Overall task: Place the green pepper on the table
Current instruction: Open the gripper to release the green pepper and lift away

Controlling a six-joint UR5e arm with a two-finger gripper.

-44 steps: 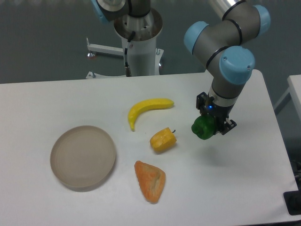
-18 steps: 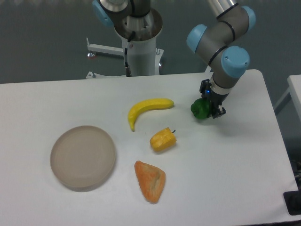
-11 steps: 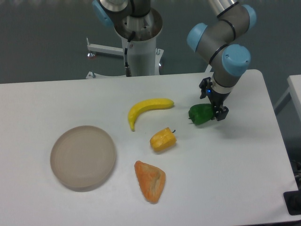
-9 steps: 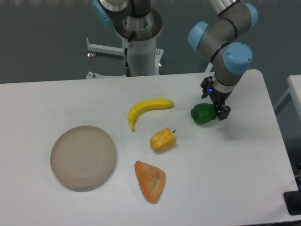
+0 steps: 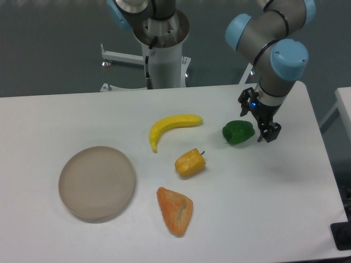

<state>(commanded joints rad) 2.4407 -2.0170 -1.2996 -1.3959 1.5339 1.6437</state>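
Note:
The green pepper (image 5: 238,133) lies on the white table (image 5: 269,208), right of the middle, free of the gripper. My gripper (image 5: 261,123) is just to the right of it and well above the table. Its two dark fingers stand apart with nothing between them, so it is open and empty. The arm's grey and blue joints rise above it to the top right.
A banana (image 5: 173,126) lies left of the green pepper. A yellow pepper (image 5: 190,163) and an orange food piece (image 5: 175,210) lie in front of the banana. A round beige-grey plate (image 5: 97,182) stands at the left. The arm's base (image 5: 162,49) stands behind the table.
The gripper carried the green pepper back and down to the table, let go of it, and has moved off to the right. The pepper now lies still on the table.

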